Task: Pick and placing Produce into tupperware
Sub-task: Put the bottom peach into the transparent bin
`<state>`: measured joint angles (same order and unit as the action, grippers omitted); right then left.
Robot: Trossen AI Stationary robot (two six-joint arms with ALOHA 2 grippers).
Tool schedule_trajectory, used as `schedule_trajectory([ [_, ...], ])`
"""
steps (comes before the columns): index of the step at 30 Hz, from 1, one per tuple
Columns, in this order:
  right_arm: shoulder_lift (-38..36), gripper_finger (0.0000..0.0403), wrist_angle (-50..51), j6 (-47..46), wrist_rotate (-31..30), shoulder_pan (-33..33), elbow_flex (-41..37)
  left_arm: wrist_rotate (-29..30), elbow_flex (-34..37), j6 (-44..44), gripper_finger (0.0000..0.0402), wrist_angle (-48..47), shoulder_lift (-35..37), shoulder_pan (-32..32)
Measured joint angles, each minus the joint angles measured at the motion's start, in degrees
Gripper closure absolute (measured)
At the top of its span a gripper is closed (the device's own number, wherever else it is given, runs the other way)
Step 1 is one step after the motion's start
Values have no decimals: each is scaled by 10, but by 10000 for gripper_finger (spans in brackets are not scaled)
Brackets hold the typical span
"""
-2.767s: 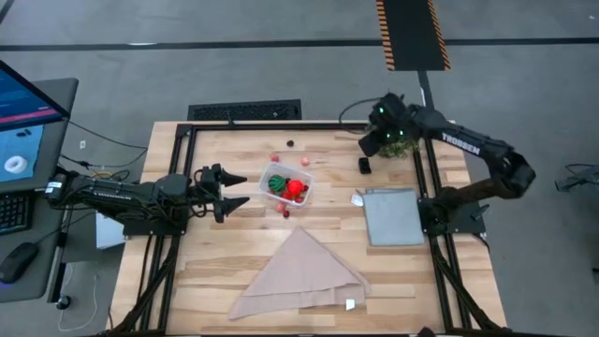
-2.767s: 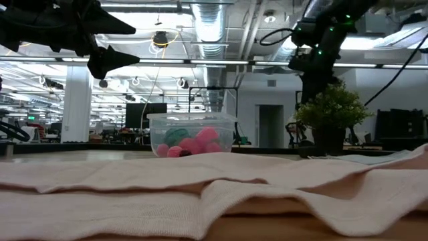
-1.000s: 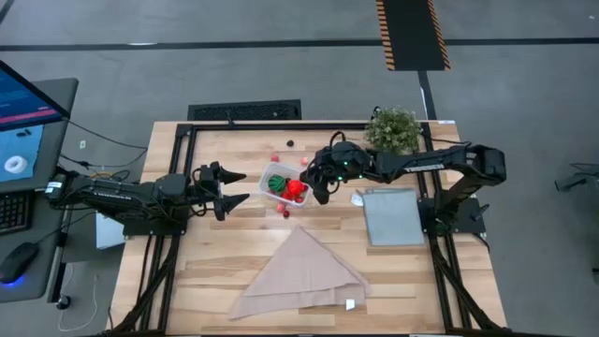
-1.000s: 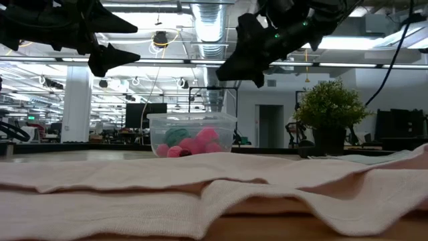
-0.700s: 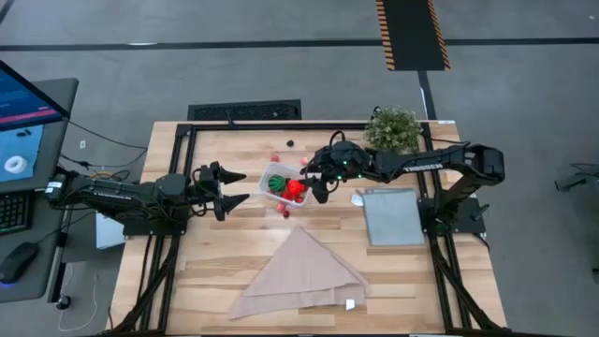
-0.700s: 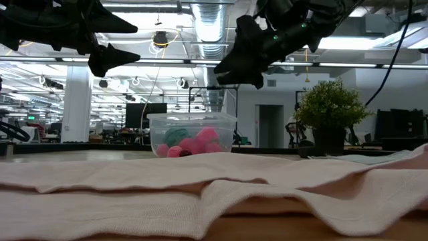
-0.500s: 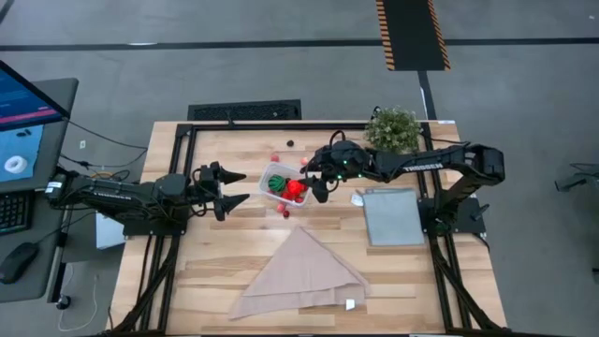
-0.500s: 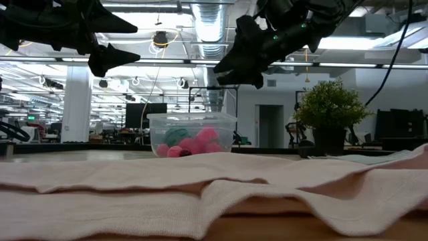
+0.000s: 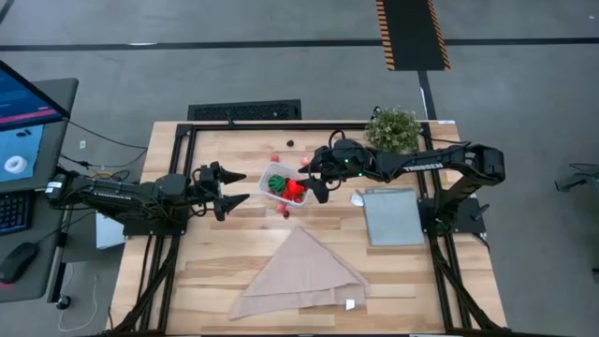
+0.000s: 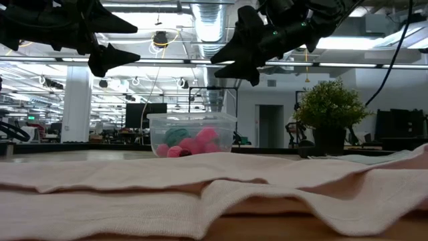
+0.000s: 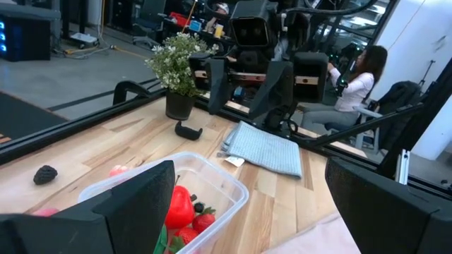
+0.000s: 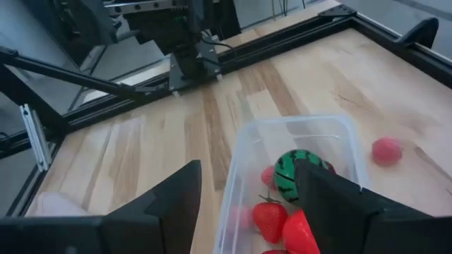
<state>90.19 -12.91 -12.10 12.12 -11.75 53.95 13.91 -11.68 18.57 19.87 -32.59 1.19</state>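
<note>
Above the tub [image 9: 286,182] of toy fruit [image 9: 292,188], the right gripper [image 9: 315,177] hangs with fingers spread, while the left gripper [image 9: 234,187] waits beside it, spread too.

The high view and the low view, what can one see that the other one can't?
Only the high view shows the loose berries on the wood behind the tub, and the left arm's screen and keyboard side. Only the low view shows the room behind, with ceiling pipes and lights. Both show the clear tupperware with produce inside, the beige cloth, the potted plant, the open left gripper beside the tub and the open right gripper above it.
</note>
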Motion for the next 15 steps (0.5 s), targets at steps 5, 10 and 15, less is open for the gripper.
schedule_trajectory([
  [5, 0, 153, -4, 0, -1, 0, 0, 0, 0, 0, 44, -1, 0, 0],
  [10, -12, 153, -38, 10, -6, 5, 1, 0, 0, -1, 44, -5, 0, 0],
  [15, -40, 153, -18, 27, -15, 4, 2, 0, 0, 0, 44, -7, 0, 0],
])
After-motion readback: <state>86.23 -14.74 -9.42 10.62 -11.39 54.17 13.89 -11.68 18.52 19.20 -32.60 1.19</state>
